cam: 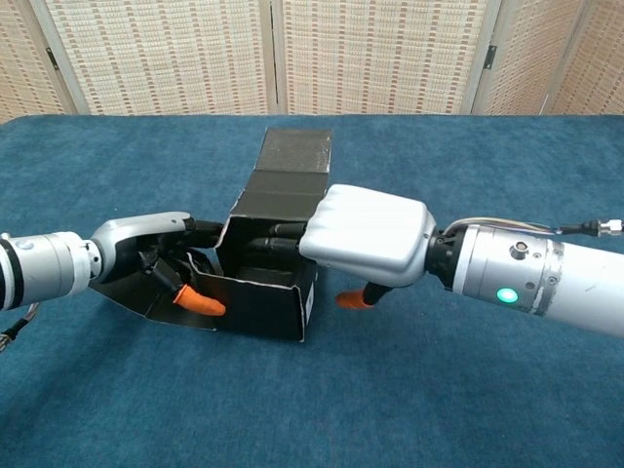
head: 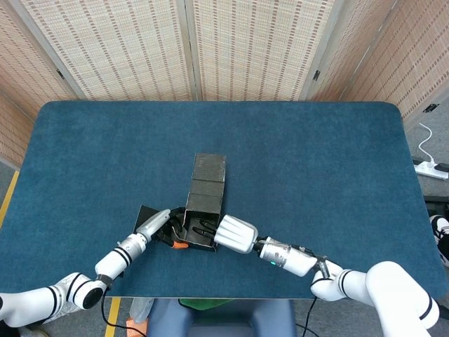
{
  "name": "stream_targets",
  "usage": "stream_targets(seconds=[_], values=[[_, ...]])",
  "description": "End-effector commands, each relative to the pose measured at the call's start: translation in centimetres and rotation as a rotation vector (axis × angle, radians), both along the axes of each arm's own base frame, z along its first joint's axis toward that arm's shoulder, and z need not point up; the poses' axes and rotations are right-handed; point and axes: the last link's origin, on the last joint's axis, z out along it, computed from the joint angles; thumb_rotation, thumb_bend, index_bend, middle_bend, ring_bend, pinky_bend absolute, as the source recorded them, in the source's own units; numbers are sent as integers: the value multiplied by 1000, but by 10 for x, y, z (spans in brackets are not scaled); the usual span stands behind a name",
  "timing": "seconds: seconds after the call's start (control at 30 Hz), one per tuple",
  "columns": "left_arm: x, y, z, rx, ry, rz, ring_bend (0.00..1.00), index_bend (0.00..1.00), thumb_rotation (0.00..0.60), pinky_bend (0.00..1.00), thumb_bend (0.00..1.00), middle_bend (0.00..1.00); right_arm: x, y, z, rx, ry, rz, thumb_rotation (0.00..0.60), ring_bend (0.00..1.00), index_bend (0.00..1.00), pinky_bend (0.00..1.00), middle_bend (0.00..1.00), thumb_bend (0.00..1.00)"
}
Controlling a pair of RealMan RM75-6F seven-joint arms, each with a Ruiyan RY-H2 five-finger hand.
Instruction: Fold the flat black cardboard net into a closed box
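The black cardboard net (cam: pixel 255 304) stands half folded as an open-topped box (head: pixel 199 237) near the table's front edge. Its lid flap (cam: pixel 294 156) stretches away from me, lying back (head: pixel 210 170). My right hand (cam: pixel 375 234) reaches in from the right, with fingers (cam: pixel 273 232) inside the box and the orange-tipped thumb (cam: pixel 353 298) outside the right wall. My left hand (cam: pixel 146 246) holds the left wall, its fingers at the wall's top and its orange thumb tip (cam: pixel 200 305) low against the front. A side flap (cam: pixel 136 292) lies flat under the left hand (head: pixel 157 226). The right hand (head: pixel 235 234) hides part of the box's right wall.
The blue table (head: pixel 316 161) spreads wide behind and to both sides of the box. Woven folding screens (head: pixel 189 42) stand behind the far edge. A white power strip (head: pixel 429 167) lies on the floor at the right. The box sits close to the table's front edge (head: pixel 210 295).
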Motion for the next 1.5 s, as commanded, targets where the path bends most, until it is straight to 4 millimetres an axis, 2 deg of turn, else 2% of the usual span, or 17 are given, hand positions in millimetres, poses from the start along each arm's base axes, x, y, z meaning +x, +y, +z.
stream_targets(seconds=[0.03,0.13,0.2,0.27,0.3,0.37,0.47,0.57,0.7,0.9,1.13,1.33,1.5], values=[[4,-2,1,11,-4,2,383,354,600,620,236,370,0,-1,2,0,-4,-5,600,706,0,1000,10,66],[7,-4,3,22,-3,-4,281,253,600,546,235,291,0,-2,7,0,-23,-15,600,685,0,1000,0,45],[10,-7,6,29,-10,-7,184,187,600,450,234,217,2,-2,13,4,-62,-34,600,680,0,1000,0,42],[12,-9,8,31,-13,-12,57,111,600,299,234,110,3,-1,20,15,-101,-66,600,678,0,1000,0,42],[13,-11,10,26,-10,-18,24,80,600,242,234,66,4,0,25,21,-127,-89,600,677,0,1000,0,42],[14,-14,13,10,-2,-27,0,16,600,130,231,3,2,1,34,25,-153,-125,600,675,0,1000,0,42],[16,-16,15,8,6,-40,0,0,600,58,226,0,-1,3,43,42,-186,-192,600,674,0,1000,0,39],[18,-18,17,27,13,-61,0,0,600,36,223,0,-7,7,55,75,-234,-286,600,674,0,1000,0,22],[19,-21,29,89,19,-95,0,0,600,26,224,0,-23,19,70,173,-314,-498,600,673,0,1000,0,14],[19,-25,49,190,9,-116,0,0,600,20,220,0,-41,41,76,376,-450,-868,600,672,0,1000,0,0],[17,-28,62,247,-9,-106,0,0,600,16,220,0,-42,46,53,497,-554,-1114,600,659,0,1000,0,0],[15,-29,65,249,-31,-88,0,0,600,16,219,0,-23,38,27,625,-632,-1291,600,646,0,1000,0,0],[12,-28,68,251,-38,-80,0,0,600,15,219,0,-10,34,15,658,-642,-1335,600,636,0,1000,0,0]])
